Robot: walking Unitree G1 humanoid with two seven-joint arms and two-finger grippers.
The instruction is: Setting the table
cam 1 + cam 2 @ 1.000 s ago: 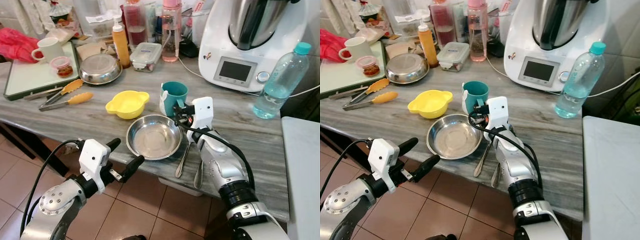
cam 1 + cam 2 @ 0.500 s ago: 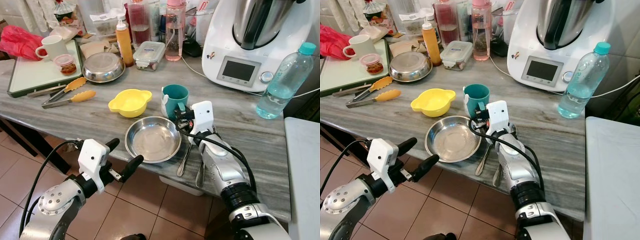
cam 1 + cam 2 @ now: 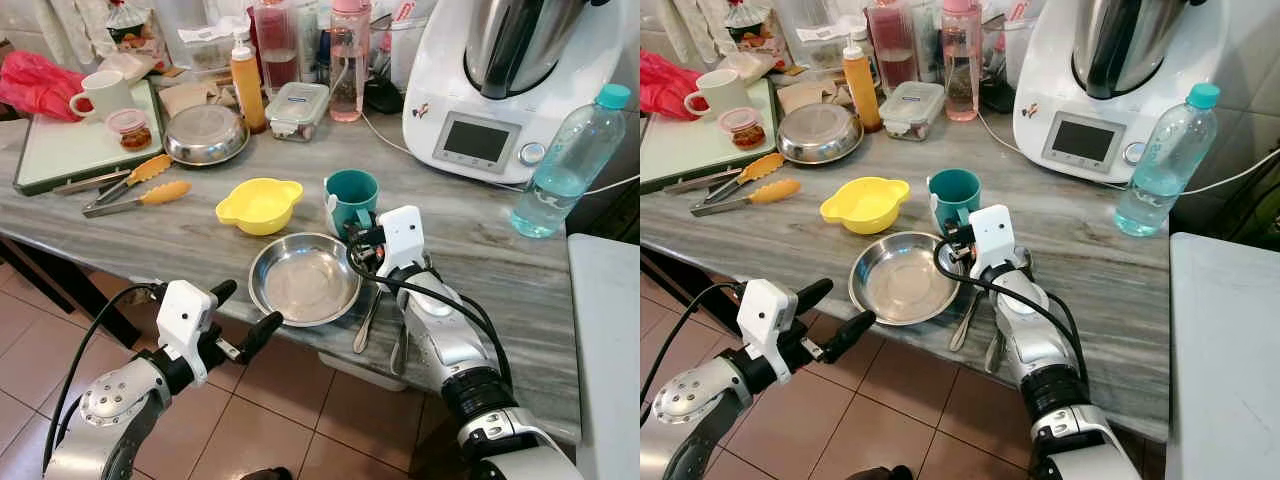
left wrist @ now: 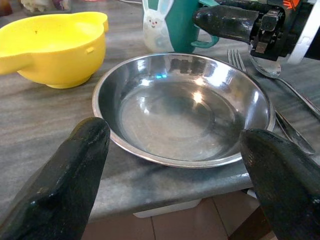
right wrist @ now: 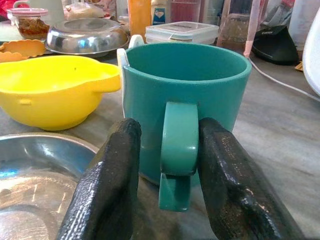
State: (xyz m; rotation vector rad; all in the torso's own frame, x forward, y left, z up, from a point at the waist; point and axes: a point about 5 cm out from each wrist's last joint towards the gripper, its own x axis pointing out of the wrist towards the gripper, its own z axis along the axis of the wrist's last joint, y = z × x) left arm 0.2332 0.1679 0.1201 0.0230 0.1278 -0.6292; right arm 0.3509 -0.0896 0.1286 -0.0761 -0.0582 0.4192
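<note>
A teal mug (image 3: pixel 351 191) with a white rabbit figure stands on the grey counter behind an empty steel bowl (image 3: pixel 305 280). My right gripper (image 3: pixel 360 236) reaches to the mug's handle (image 5: pixel 178 150). Its two black fingers (image 5: pixel 112 185) stand on either side of the handle, open, with a small gap on one side. A fork (image 3: pixel 368 318) and a spoon (image 3: pixel 399 345) lie to the right of the steel bowl, under my right arm. My left gripper (image 3: pixel 248 306) hangs open just off the counter's front edge, facing the steel bowl (image 4: pixel 180 107).
A yellow bowl (image 3: pixel 258 205) sits left of the mug. Behind are a white kitchen machine (image 3: pixel 495 100), a water bottle (image 3: pixel 565 165), jars, a lidded container (image 3: pixel 298 108), a covered steel dish (image 3: pixel 205 135), tongs (image 3: pixel 130 190) and a tray (image 3: pixel 60 155) holding a white cup.
The view has shifted a little. My right gripper stays at the mug's handle, and the left gripper holds its place before the counter edge.
</note>
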